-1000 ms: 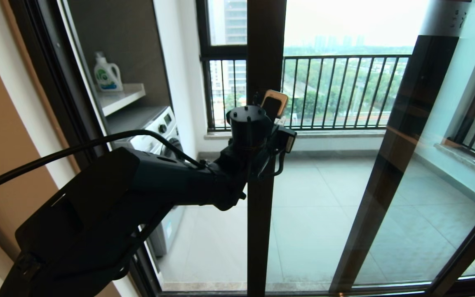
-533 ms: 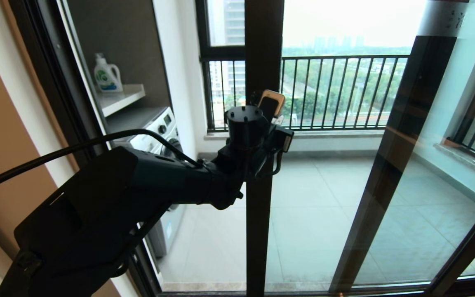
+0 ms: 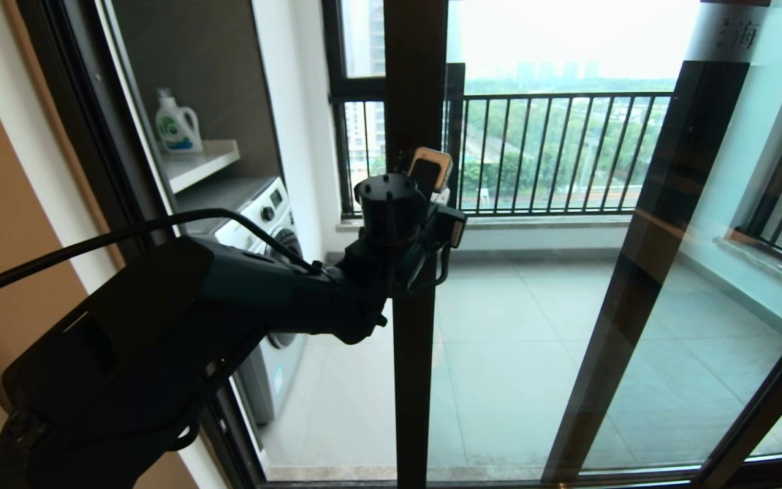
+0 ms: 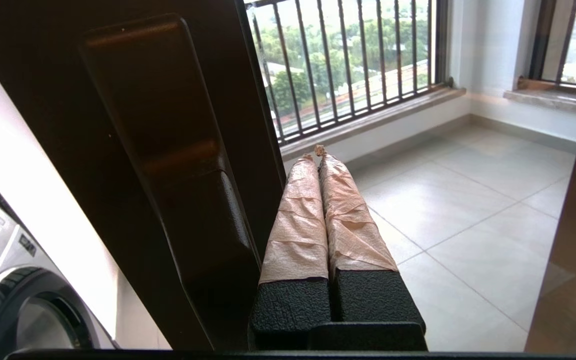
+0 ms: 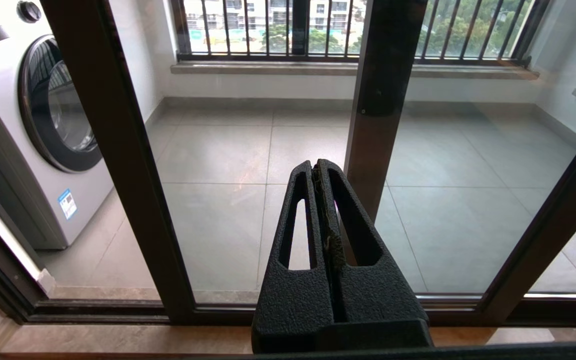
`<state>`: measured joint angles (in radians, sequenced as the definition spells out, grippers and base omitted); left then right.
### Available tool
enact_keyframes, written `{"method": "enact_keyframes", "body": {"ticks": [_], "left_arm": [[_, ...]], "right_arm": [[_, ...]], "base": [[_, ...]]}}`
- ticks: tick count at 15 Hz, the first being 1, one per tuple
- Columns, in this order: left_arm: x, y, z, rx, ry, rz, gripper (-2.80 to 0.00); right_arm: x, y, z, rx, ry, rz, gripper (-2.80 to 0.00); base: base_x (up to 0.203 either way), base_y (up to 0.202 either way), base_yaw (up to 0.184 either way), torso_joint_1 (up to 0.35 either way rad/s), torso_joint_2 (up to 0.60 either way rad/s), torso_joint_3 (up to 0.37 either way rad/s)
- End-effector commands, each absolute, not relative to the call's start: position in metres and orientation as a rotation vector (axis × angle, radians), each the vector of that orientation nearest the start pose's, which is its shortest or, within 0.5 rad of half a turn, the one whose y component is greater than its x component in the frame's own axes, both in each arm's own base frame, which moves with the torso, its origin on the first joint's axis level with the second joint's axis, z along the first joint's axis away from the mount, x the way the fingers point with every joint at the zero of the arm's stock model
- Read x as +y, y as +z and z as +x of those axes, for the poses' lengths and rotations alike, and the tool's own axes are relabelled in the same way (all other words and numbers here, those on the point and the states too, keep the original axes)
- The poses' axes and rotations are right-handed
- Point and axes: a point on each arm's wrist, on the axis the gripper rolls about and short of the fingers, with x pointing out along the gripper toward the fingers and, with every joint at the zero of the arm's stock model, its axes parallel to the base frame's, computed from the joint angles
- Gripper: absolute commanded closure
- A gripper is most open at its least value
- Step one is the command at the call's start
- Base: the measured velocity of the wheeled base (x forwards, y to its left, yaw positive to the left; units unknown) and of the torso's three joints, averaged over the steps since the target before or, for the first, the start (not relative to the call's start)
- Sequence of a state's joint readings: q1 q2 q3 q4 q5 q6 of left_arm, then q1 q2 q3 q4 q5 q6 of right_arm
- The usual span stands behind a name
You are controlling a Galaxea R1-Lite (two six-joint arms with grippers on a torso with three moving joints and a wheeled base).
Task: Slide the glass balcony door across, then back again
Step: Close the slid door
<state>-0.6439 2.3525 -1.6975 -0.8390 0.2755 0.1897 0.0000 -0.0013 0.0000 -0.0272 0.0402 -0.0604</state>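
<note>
The glass balcony door [image 3: 415,380] stands partly open; its dark upright runs down the middle of the head view. The black bar handle [image 4: 168,150] shows close up in the left wrist view. My left gripper [image 3: 430,170] is at handle height on the glass side of that upright. Its tape-wrapped fingers [image 4: 298,220] are shut with nothing between them, and they lie against the upright's edge beside the handle. My right gripper [image 5: 314,165] is shut and empty. It hangs low before the glass, right of the door's upright [image 5: 118,175], and is out of the head view.
A second dark-framed glass panel [image 3: 642,285] stands to the right. The fixed door jamb [image 3: 85,136] is at the left, with an open gap to the door. Beyond are a washing machine [image 3: 262,217], a detergent bottle [image 3: 177,122] and the railed outer window [image 3: 554,149].
The door's upright and my left gripper have moved left together, narrowing the gap to the left jamb. The left gripper stays shut against the upright.
</note>
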Motion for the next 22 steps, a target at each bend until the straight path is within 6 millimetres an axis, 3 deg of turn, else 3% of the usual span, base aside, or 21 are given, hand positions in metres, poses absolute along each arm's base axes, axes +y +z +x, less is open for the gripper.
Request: {"method": "enact_keyframes", "body": {"ticks": [1,6,8,14,17,19,22], "left_arm": [[-0.285,0.177,0.396,-0.177,-0.349,0.118,0.0],[-0.256,0.171,0.384,-0.187,-0.315,0.114,0.0],[-0.246,0.172,0.389,-0.196,-0.286,0.112,0.0],[-0.225,0.188,0.393,-0.223,-0.237,0.092,0.0],[-0.211,0.199,0.378,-0.21,-0.232,0.058,0.0],[-0.198,0.195,0.364,-0.163,-0.235,0.054,0.0],[-0.168,0.19,0.365,-0.176,-0.173,0.031,0.0]], "right_arm": [[0.001,0.075,-0.022,-0.017,0.04,-0.062,0.0],[0.001,0.075,-0.022,-0.018,0.039,-0.062,0.0],[0.001,0.075,-0.022,-0.017,0.041,-0.062,0.0],[0.001,0.075,-0.022,-0.018,0.041,-0.062,0.0],[0.001,0.075,-0.022,-0.018,0.04,-0.062,0.0],[0.001,0.075,-0.022,-0.017,0.04,-0.062,0.0],[0.001,0.075,-0.022,-0.018,0.041,-0.062,0.0]], "base": [[0.0,0.0,0.0,0.0,0.0,0.0],[0.0,0.0,0.0,0.0,0.0,0.0],[0.0,0.0,0.0,0.0,0.0,0.0],[0.0,0.0,0.0,0.0,0.0,0.0],[0.0,0.0,0.0,0.0,0.0,0.0],[0.0,0.0,0.0,0.0,0.0,0.0],[0.0,0.0,0.0,0.0,0.0,0.0]]}}
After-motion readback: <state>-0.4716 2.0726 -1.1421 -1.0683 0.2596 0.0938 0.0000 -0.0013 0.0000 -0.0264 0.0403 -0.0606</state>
